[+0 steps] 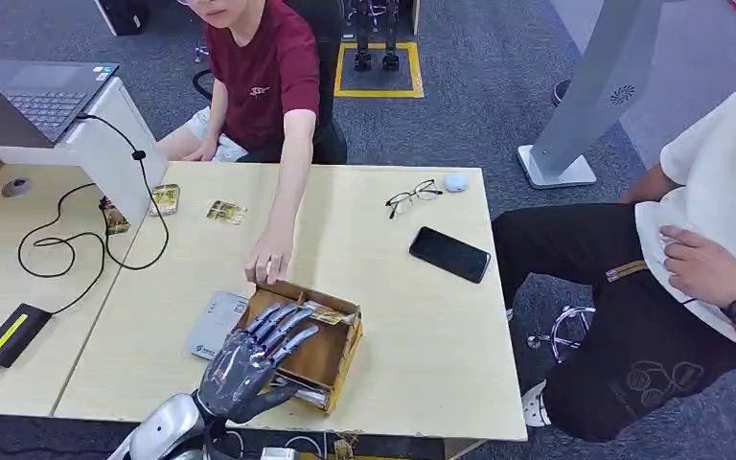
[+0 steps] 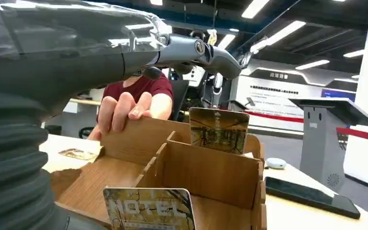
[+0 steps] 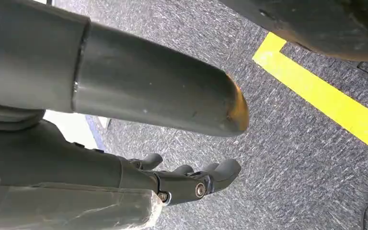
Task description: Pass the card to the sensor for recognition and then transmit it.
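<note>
Cards [image 2: 219,129] stand upright in divided box [image 1: 337,353], left hand [image 1: 249,359] overhead.

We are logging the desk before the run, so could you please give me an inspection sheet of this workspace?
Surface: pale wooden table, two tops side by side.
Job's things: cardboard box with dividers and upright cards; grey-white card reader beside it; loose cards.
Clutter: glasses, phone, laptop.
Hands: left hand spread above the box, holding nothing; right hand hangs over the floor, empty.
Cables: black cable, power brick.
Surroundings: a person's hand holds the box rim; another person sits at the right.
</note>
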Controlling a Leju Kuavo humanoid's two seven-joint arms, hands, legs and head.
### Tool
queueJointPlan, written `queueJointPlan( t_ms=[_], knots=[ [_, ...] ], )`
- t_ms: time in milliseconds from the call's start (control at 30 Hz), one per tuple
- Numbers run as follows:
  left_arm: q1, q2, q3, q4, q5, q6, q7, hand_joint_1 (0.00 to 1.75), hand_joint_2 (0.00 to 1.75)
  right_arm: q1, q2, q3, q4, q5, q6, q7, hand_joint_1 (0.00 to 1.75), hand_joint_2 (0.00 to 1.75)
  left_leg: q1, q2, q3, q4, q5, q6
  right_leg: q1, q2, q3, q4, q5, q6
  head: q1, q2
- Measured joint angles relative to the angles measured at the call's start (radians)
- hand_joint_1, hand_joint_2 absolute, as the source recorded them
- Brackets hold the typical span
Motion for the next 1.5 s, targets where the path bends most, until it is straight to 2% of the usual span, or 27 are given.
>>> queueJointPlan(
  t_ms=[200,467,500,533,567,700,733,967,1067,1167,1500],
  knots=[
    [0.004,0.018,0.0,-0.019,0.034,-0.049,-0.022,0.0,1.75,0.001,0.0,0.0,0.0,0.0,-0.002,-0.005,0.0,0.0,0.0,0.0,0.0,0.0,0.0,0.0,0.0,0.0,0.0,0.0,0.0,0.0,0.0,0.0],
    [0.006,0.027,-0.002,-0.018,0.041,-0.07,-0.033,0.0,1.75,0.001,0.0,0.0,0.0,0.0,-0.003,-0.005,0.0,0.0,0.0,0.0,0.0,0.0,0.0,0.0,0.0,0.0,0.0,0.0,0.0,0.0,0.0,0.0],
    [0.006,0.029,-0.003,-0.019,0.042,-0.071,-0.033,0.31,1.75,0.001,0.0,0.0,0.0,0.0,-0.003,-0.005,0.0,0.0,0.0,0.0,0.0,0.0,0.0,0.0,0.0,0.0,0.0,0.0,0.0,0.0,0.0,0.0],
    [0.006,0.031,-0.003,-0.018,0.042,-0.072,-0.033,1.66,1.75,0.001,0.0,0.0,0.0,0.0,-0.003,-0.005,0.0,0.0,0.0,0.0,0.0,0.0,0.0,0.0,0.0,0.0,0.0,0.0,0.0,0.0,0.0,0.0],
    [0.007,0.032,-0.003,-0.019,0.043,-0.074,-0.033,1.75,1.75,0.001,0.0,0.0,0.0,0.0,-0.003,-0.005,0.0,0.0,0.0,0.0,0.0,0.0,0.0,0.0,0.0,0.0,0.0,0.0,0.0,0.0,0.0,0.0],
    [0.008,0.039,-0.006,-0.019,0.051,-0.093,-0.037,1.75,1.75,0.001,0.0,0.0,0.0,0.0,-0.003,-0.005,0.0,0.0,0.0,0.0,0.0,0.0,0.0,0.0,0.0,0.0,0.0,0.0,0.0,0.0,0.0,0.0],
    [0.008,0.041,-0.008,-0.018,0.053,-0.095,-0.037,1.64,1.75,0.001,0.0,0.0,0.0,0.0,-0.003,-0.005,0.0,0.0,0.0,0.0,0.0,0.0,0.0,0.0,0.0,0.0,0.0,0.0,0.0,0.0,0.0,0.0],
    [0.01,0.049,-0.014,-0.019,0.056,-0.099,-0.037,1.62,1.75,0.001,0.0,0.0,0.0,0.0,-0.003,-0.005,0.0,0.0,0.0,0.0,0.0,0.0,0.0,0.0,0.0,0.0,0.0,0.0,0.0,0.0,0.0,0.0],
    [0.01,0.049,-0.016,-0.018,0.057,-0.103,-0.037,1.64,1.75,0.001,0.0,0.0,0.0,0.0,-0.003,-0.006,0.0,0.0,0.0,0.0,0.0,0.0,0.0,0.0,0.0,0.0,0.0,0.0,0.0,0.0,0.0,0.0],
    [0.011,0.051,-0.017,-0.018,0.059,-0.108,-0.037,1.75,1.75,0.001,-0.001,0.0,0.0,0.0,-0.003,-0.007,0.0,0.0,0.0,0.0,0.0,0.0,0.0,0.0,0.0,0.0,0.0,0.0,0.0,0.0,0.0,0.0],
    [0.011,0.057,-0.018,-0.019,0.067,-0.111,-0.052,1.75,1.75,0.001,-0.003,0.0,0.0,-0.002,-0.003,-0.009,0.0,0.0,0.0,0.0,0.0,0.0,0.0,0.0,0.0,0.0,0.0,0.0,0.0,0.0,0.0,0.0]
  ],
)
